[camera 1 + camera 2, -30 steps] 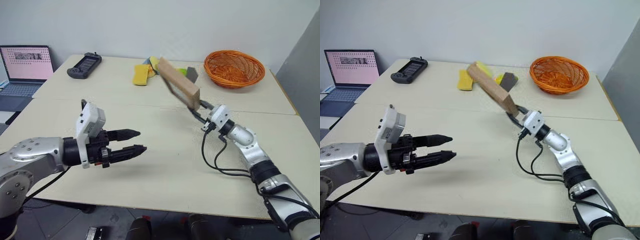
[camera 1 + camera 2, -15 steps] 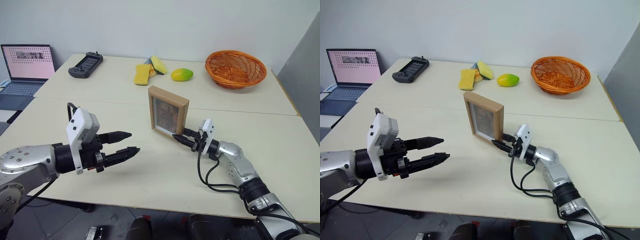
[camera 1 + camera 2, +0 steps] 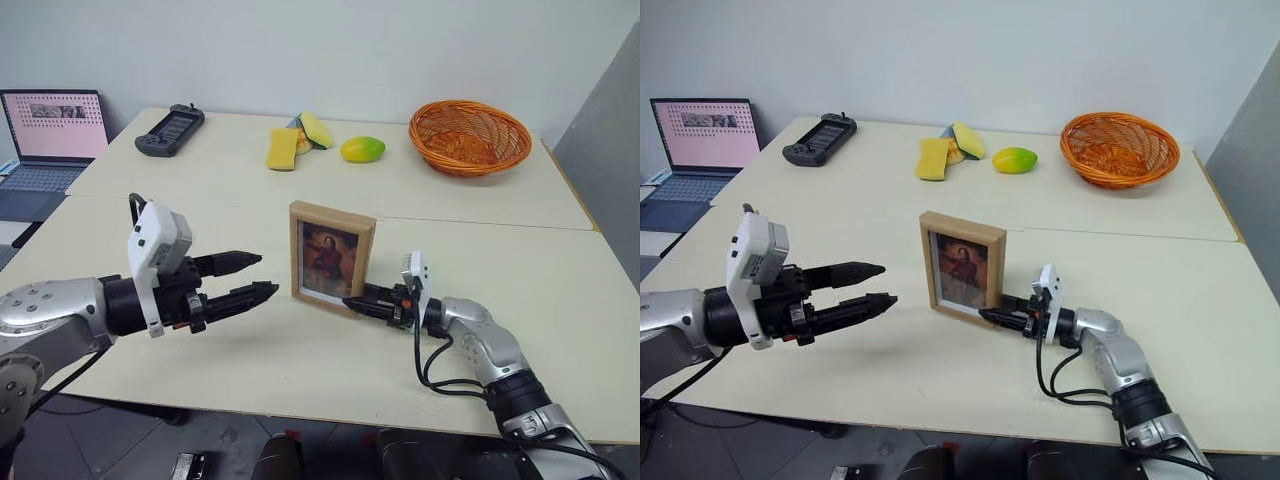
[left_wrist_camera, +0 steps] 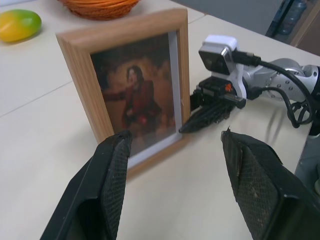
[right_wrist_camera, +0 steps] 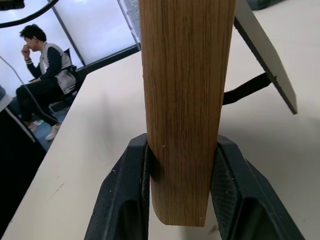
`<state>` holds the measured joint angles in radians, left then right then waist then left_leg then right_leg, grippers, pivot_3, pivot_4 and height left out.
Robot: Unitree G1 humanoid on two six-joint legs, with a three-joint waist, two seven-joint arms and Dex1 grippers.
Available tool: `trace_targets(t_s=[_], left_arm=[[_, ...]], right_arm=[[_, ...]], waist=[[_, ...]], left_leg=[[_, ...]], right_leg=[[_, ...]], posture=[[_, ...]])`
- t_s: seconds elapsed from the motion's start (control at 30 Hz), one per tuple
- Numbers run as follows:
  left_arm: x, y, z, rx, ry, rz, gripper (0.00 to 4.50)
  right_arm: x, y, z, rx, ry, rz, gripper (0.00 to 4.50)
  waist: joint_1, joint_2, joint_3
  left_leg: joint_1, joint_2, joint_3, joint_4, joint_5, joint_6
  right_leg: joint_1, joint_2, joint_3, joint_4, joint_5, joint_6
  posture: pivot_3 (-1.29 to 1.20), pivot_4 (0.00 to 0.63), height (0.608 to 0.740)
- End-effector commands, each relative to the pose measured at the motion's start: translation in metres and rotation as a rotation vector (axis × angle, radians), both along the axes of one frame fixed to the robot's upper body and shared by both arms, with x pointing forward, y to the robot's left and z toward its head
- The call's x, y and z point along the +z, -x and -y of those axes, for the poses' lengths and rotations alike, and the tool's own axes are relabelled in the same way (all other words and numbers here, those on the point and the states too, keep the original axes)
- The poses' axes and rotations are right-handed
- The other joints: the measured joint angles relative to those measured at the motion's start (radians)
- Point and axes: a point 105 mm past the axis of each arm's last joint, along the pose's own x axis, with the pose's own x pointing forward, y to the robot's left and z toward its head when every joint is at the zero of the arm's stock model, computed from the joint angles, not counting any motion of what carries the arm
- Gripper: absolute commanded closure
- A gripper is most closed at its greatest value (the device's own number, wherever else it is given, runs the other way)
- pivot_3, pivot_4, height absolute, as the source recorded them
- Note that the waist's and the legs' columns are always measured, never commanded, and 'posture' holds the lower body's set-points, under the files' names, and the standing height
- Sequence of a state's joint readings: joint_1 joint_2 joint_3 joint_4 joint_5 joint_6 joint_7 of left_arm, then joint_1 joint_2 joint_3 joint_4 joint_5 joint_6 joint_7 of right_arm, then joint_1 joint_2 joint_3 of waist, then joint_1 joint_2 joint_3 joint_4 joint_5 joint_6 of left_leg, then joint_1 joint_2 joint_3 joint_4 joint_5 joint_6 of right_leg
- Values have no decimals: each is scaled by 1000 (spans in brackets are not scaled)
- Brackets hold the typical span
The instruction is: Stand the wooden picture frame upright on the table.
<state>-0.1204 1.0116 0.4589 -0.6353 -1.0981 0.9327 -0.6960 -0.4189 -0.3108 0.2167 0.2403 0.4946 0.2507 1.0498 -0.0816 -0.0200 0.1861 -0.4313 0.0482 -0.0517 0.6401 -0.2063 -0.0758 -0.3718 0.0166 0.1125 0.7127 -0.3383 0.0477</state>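
On table (image 3: 250, 360): frame (image 3: 332, 258) upright, portrait frontward

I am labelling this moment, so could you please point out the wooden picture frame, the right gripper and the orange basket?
wooden picture frame (image 3: 333, 258): left eye view, on the portrait picture in its front.
right gripper (image 3: 362, 300): left eye view, between its fingertips at the frame's lower edge.
orange basket (image 3: 470, 135): left eye view, on its woven wall.
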Motion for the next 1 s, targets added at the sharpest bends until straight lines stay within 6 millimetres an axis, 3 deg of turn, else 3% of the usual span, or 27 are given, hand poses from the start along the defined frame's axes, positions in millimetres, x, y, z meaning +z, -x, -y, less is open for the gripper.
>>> trace_targets(t_s=[0.03,0.4,0.47,0.5,0.7,1.0], left_arm=[[9,2,1,-10,-6,29,1450],[11,1,3,-18,1,34,1450],[12,0,4,-19,4,35,1432],[12,0,4,-19,5,35,1432],[11,-2,5,-26,9,30,1432],[18,-7,17,-31,92,105,1432]], right_arm=[[17,1,1,16,-51,31,3155],[11,-5,2,-25,-34,13,3155],[11,-8,4,-45,-29,16,2549],[11,-9,5,-50,-28,16,2483],[8,-11,8,-82,7,52,1051],[6,-9,15,-97,30,60,1051]], waist=[[0,0,0],[-1,0,0],[-1,0,0],[0,0,0],[-1,0,0],[-1,0,0]], left_leg=[[0,0,0,0,0,0],[0,0,1,0,0,0],[0,0,1,0,0,0],[0,0,1,0,0,0],[0,0,1,0,0,0],[0,0,1,0,0,0]], right_leg=[[0,0,0,0,-1,0],[0,0,0,0,-2,1],[0,0,0,0,-2,1],[0,0,0,0,-2,1],[0,0,0,0,-2,1],[0,0,1,-1,-2,1]], posture=[[0,150,740],[0,150,740],[0,150,740],[0,150,740],[0,150,740],[0,150,740]])
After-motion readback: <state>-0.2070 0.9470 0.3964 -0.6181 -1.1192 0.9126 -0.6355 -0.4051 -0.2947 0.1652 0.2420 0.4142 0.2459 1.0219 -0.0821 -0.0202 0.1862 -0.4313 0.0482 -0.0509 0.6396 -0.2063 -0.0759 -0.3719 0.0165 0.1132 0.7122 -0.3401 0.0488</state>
